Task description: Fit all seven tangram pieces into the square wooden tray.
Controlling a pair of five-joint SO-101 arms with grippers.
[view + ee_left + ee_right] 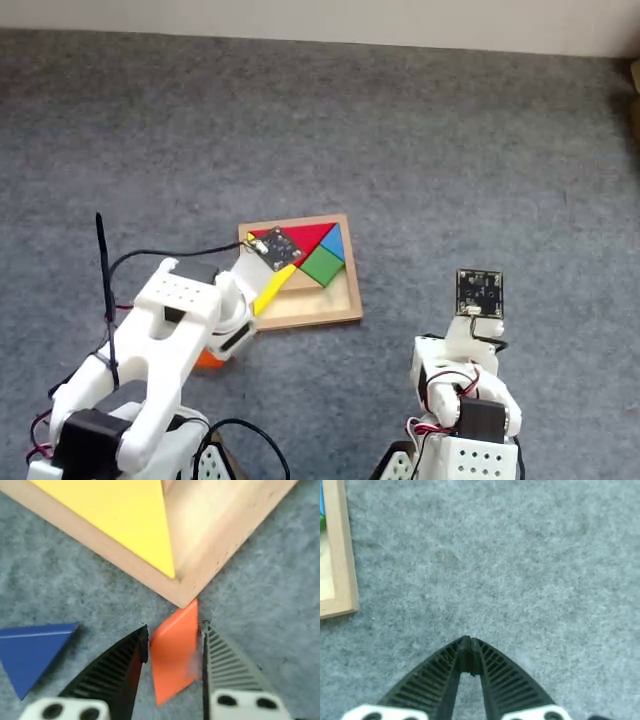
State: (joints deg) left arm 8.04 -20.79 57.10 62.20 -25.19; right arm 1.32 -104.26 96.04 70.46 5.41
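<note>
Left tool [174, 629]: I logged it clamped on the orange piece [172, 662], one finger at each long side. The piece's tip was at the outer corner of the tray [340, 312].
Right tool [470, 642]: fingers pressed together, nothing held, above the grey table [520, 555] beside the tray.
Tray contents: I counted a yellow piece [125, 515], red piece [305, 238], green piece [322, 267] and blue piece [333, 243].
Loose: a blue triangle [30, 647] lay on the table near the left tool.

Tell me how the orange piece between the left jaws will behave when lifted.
The orange piece looks like a flat, rigid slab, so it probably won't flex. Its smooth painted edges, pinched by the left jaws, may slip or pivot. Being thin and small, it is likely light.
</note>
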